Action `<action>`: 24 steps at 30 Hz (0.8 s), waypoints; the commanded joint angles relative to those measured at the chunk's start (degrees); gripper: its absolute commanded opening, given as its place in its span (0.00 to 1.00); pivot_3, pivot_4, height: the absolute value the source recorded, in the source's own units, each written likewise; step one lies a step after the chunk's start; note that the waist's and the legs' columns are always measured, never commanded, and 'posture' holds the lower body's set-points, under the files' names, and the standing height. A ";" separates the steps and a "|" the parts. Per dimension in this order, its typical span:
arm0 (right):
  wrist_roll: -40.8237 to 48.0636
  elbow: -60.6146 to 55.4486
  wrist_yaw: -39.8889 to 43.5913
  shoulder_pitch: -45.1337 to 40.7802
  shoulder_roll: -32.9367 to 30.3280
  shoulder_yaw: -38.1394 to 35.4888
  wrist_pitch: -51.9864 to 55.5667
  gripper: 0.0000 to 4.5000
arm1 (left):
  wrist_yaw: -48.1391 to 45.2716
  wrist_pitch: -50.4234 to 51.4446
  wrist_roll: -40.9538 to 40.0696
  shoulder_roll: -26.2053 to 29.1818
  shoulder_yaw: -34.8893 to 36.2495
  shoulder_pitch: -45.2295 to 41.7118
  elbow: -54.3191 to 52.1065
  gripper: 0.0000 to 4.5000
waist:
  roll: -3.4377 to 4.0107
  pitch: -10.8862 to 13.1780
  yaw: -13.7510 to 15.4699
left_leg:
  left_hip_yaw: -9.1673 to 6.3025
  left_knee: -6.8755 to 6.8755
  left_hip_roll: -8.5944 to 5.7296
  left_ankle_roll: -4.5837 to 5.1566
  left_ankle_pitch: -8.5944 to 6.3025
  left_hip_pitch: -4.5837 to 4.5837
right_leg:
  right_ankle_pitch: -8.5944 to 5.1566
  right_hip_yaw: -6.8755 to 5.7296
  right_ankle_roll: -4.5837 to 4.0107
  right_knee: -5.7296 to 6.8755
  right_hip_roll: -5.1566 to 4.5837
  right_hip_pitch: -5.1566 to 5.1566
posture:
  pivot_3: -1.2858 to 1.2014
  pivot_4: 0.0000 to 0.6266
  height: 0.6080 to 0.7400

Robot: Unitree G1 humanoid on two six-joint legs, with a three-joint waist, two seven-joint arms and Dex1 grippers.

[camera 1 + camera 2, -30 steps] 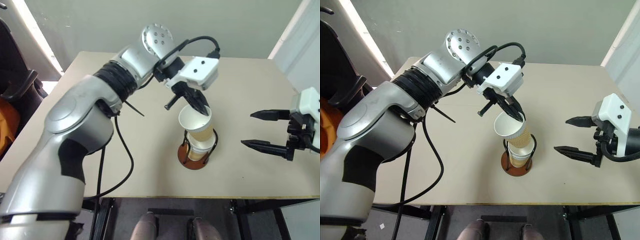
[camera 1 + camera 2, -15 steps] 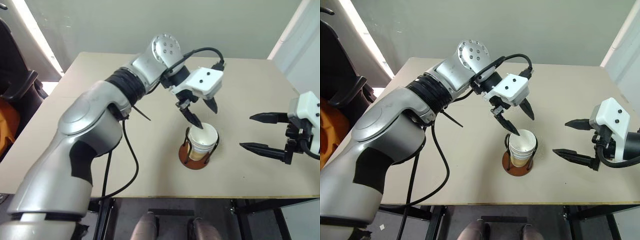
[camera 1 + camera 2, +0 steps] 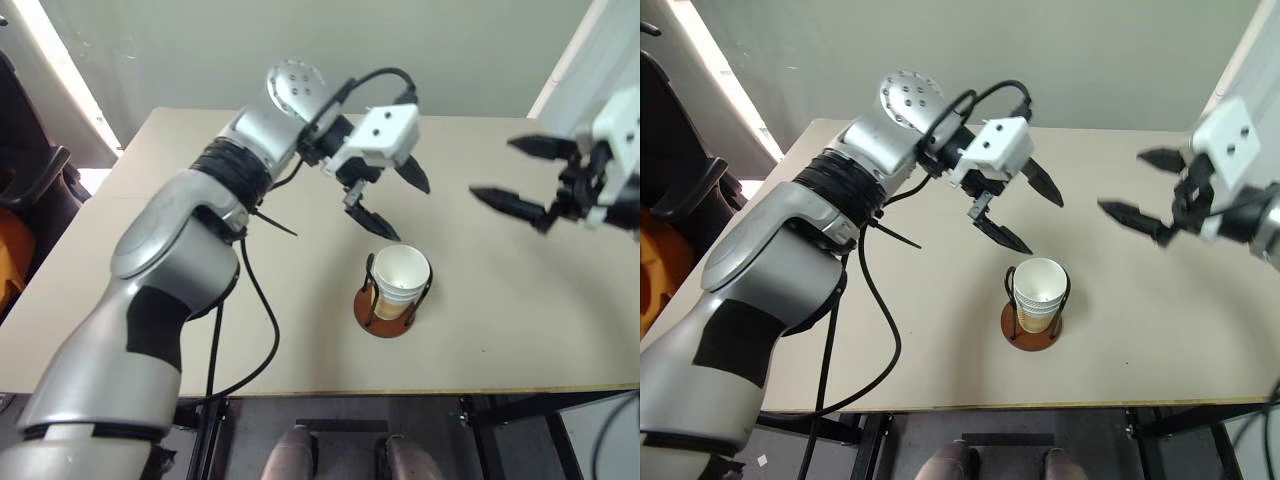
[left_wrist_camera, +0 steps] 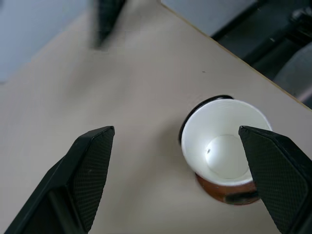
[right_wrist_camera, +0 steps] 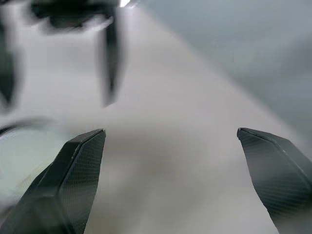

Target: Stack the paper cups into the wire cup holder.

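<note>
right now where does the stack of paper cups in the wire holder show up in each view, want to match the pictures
Left eye view: the paper cups sit right of centre, below the open left gripper.
Right eye view: lower centre.
Left wrist view: right of centre, between the gripper's fingers, seen from above.
Right wrist view: a pale blur at one edge, too smeared to confirm.
Shared landmark: the wire cup holder with its reddish-brown base.

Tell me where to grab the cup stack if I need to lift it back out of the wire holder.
Grip the top cup's rim from straight above, one finger inside. The paper cups sit upright and nested, and the wire cup holder has loops fencing the walls on either side, so only the open mouth is free.
</note>
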 commanded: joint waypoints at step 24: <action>-7.99 42.94 0.71 -71.33 15.81 4.28 -15.27 1.00 | 43.35 8.76 36.42 17.85 25.79 18.03 16.20 0.97 | 0.32 -0.03 -1.90 | -0.54 -1.18 -0.23 -1.06 0.65 -1.15 | -0.61 -0.16 -1.01 0.13 -0.46 -2.17 | 0.52 0.24 1.00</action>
